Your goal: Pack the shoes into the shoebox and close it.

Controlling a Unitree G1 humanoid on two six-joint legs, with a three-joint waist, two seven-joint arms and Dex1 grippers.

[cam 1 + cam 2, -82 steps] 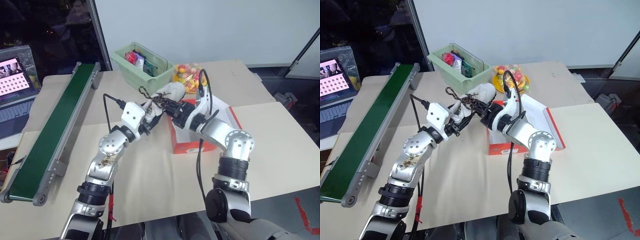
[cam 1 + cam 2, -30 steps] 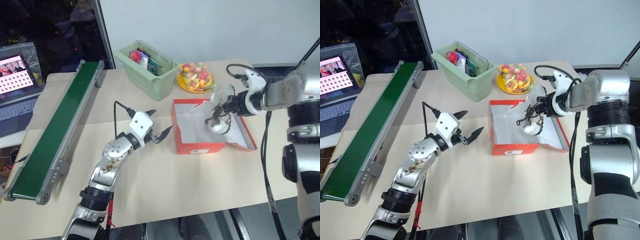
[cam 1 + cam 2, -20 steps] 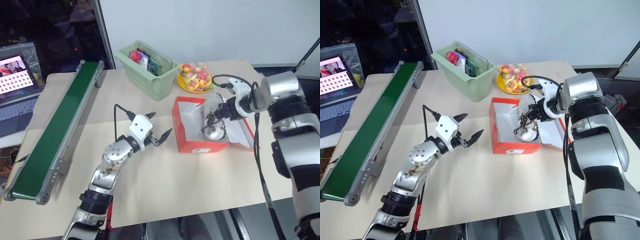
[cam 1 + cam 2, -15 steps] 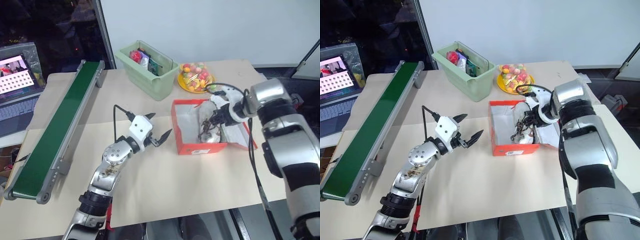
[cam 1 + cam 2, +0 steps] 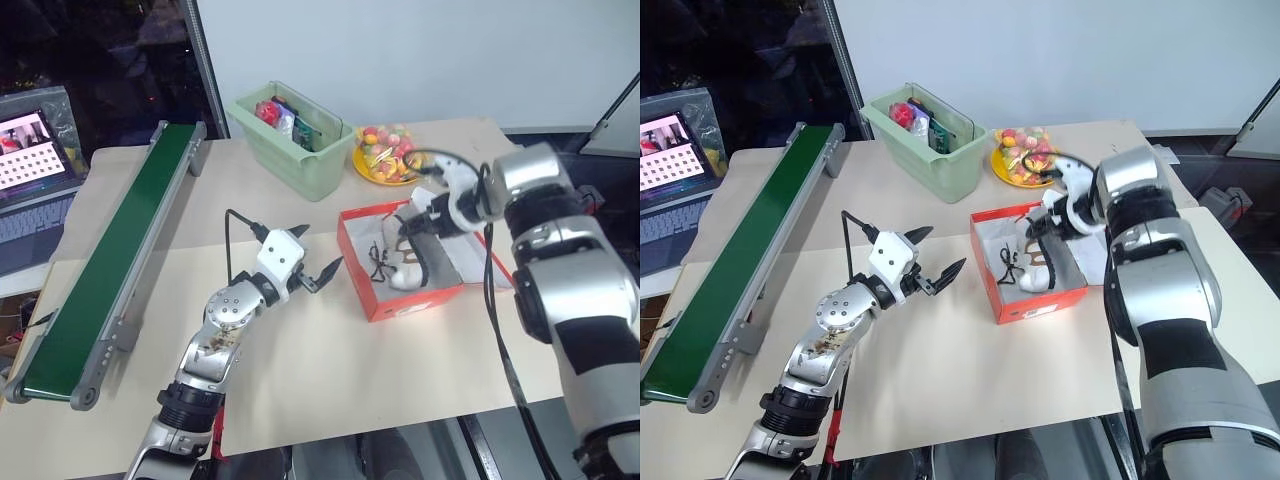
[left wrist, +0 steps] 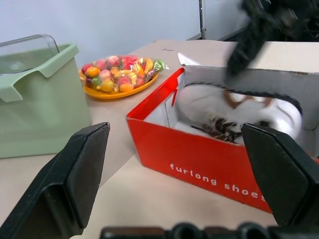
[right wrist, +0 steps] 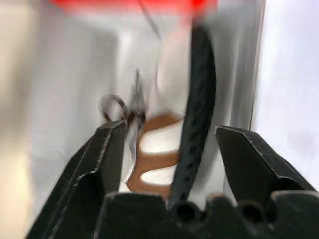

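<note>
Left gripper (image 5: pixel 318 268) is nearest, hovering over the bare table (image 5: pixel 330 370), fingers spread wide and holding nothing, aimed toward the shoebox (image 5: pixel 372 296).

The shoebox sits mid-table, red-orange outside, white inside, lid folded back flat on its right side. One shoe (image 5: pixel 405 262) lies inside, white with black laces spilling toward the box's left wall. Only this one shoe can be made out.

Right gripper (image 5: pixel 417 220) is over the box's far right corner, just above the shoe; in the right wrist view its fingers (image 7: pixel 92 169) stand apart with the shoe's brown-striped side and black sole edge between them, not clamped on it. Whether they touch the shoe, can't tell.

Behind the box: a yellow plate of candy (image 5: pixel 385 152), then a pale green bin (image 5: pixel 300 160). A green conveyor (image 5: pixel 110 255) runs along the left.

Handling, as a judgement: the shoe looks light, upper soft, sole stiffer; laces are loose and could snag on the box wall or a finger. Best grip is across the heel collar or midfoot, not by the laces. The box is thin cardboard and looks light, likely to slide if pushed; close it by its free lid edge.
</note>
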